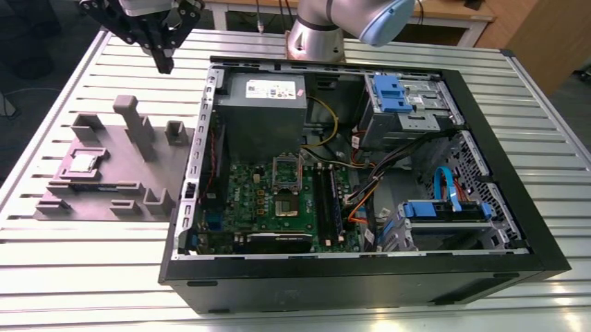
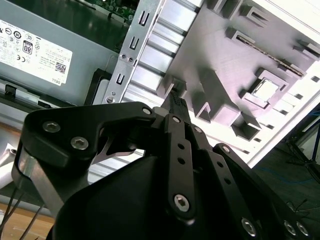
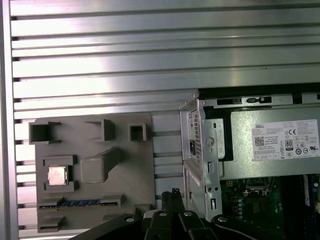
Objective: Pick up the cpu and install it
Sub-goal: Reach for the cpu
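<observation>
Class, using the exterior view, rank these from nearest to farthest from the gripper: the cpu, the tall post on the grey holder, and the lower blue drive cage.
1. The tall post on the grey holder stands closest to the gripper.
2. The cpu lies in the holder's recess, towards the exterior view's left.
3. The lower blue drive cage sits inside the case, far on the exterior view's right.

A white printed label [image 1: 266, 87] is seen on the grey power supply [image 1: 263, 117] inside the black computer case [image 1: 369, 277] in the exterior view, where its print is too small to be made out. In both wrist views the label [image 2: 30, 50] [image 3: 285, 141] is shown more plainly. Rows of small black print, a small square code, a badge with a number and a row of certification marks are carried on it.
</observation>
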Motion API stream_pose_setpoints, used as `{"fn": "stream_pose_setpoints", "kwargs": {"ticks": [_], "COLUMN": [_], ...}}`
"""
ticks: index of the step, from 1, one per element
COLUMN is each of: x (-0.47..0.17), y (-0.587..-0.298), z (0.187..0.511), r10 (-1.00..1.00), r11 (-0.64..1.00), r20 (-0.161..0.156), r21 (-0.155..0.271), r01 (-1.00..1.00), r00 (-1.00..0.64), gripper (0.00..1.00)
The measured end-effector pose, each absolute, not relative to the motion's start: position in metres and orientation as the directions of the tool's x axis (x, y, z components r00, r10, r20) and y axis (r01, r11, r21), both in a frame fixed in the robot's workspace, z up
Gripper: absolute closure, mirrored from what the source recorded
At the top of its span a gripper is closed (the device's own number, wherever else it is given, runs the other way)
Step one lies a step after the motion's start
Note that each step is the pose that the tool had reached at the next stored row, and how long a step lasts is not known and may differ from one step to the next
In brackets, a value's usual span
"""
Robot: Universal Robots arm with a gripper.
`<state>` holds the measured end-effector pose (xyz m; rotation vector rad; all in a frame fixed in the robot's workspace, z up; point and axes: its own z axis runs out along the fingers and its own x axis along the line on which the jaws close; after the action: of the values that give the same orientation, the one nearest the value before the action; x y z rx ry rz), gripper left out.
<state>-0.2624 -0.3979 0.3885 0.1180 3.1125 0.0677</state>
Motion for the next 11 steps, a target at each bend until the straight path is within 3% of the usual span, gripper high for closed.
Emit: {"fn": "stream_pose_setpoints", "kwargs": {"ticks": [11], "x": [-0.2647], "y": [-0.3979], "z": [0.3884], "r10": [0.076], "r11": [0.996], "r20": [-0.024], "r21": [0.044], "r01": [0.075], "r00": [-0.997], "gripper": [0.90]}}
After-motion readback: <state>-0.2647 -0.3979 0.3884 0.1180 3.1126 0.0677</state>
